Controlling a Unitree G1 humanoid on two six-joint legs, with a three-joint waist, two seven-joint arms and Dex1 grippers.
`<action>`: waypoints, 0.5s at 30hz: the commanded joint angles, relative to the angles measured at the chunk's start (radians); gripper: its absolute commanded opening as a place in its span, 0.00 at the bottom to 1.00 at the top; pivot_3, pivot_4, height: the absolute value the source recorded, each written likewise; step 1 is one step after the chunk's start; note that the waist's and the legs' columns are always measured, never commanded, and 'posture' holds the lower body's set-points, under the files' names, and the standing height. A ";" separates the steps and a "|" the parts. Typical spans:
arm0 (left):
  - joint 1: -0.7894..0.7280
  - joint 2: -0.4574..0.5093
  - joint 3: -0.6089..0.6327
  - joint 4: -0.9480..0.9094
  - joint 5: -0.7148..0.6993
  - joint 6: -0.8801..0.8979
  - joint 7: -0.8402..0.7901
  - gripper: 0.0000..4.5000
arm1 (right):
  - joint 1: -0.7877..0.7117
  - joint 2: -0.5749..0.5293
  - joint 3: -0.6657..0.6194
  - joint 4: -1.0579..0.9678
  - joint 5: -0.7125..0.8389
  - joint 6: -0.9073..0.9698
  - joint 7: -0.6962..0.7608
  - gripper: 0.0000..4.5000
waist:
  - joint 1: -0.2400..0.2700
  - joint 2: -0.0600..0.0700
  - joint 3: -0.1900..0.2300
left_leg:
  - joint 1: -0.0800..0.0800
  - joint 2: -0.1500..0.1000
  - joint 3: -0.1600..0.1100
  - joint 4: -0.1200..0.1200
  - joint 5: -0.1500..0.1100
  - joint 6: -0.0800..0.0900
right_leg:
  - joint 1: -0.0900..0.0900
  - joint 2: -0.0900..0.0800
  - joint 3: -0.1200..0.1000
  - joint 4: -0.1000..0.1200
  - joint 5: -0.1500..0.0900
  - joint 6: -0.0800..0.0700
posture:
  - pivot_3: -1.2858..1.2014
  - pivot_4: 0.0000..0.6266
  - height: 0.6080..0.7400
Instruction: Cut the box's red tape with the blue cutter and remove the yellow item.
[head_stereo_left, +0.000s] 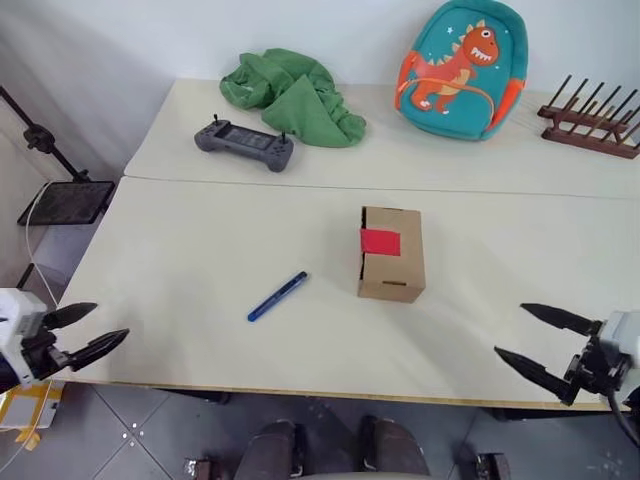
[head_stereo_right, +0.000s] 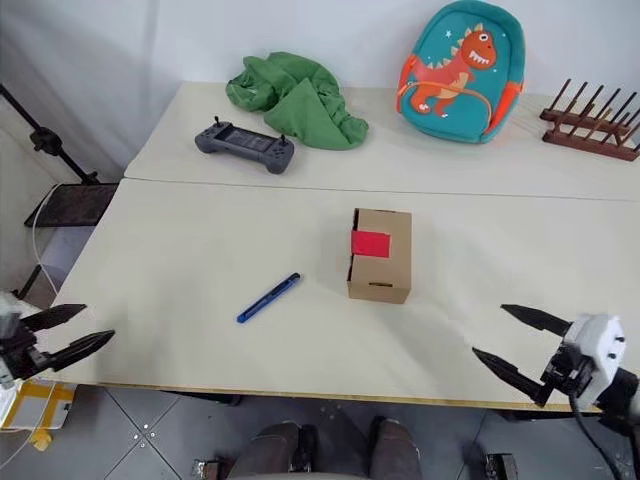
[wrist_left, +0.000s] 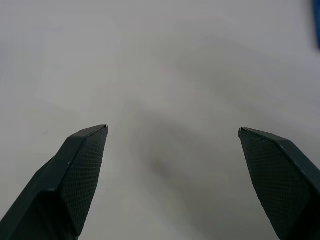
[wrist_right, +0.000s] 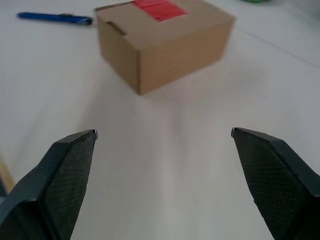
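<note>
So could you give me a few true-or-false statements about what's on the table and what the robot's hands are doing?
1. The red tape on the box is uncut. True.
2. The left end effector holds the blue cutter. False: it is open and empty; the cutter lies on the table.
3. The right end effector is open. True.
4. The green cloth lies on top of the box. False: it lies at the far edge, beside the grey controller.

head pair overlooking table (head_stereo_left: 200, 260), wrist cameras low (right facing box (wrist_right: 160, 45))
</note>
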 joint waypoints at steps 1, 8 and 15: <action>-0.048 -0.005 -0.028 -0.076 -0.009 0.011 0.026 0.98 | -0.025 -0.013 -0.005 -0.005 0.004 -0.008 -0.012 1.00 | 0.006 0.000 0.000 | 0.000 0.000 0.000 0.000 0.000 0.000 | 0.000 0.000 0.000 0.000 0.000 0.000 | 0.52 0.24 1.00; -0.389 -0.071 -0.302 -0.167 -0.027 0.195 0.093 0.71 | -0.193 -0.075 0.086 -0.015 -0.066 0.146 -0.167 0.87 | 0.013 0.001 0.000 | 0.000 0.000 0.001 0.002 0.000 -0.001 | -0.001 0.003 0.001 0.002 0.000 0.000 | 0.52 0.24 1.00; -0.806 -0.286 -0.695 0.036 0.217 0.132 0.115 0.21 | -0.474 -0.076 0.290 0.070 -0.230 0.252 -0.326 0.32 | 0.012 0.000 0.000 | -0.001 -0.002 0.006 0.003 0.006 0.006 | -0.003 0.009 -0.004 0.006 0.000 0.000 | 0.52 0.24 1.00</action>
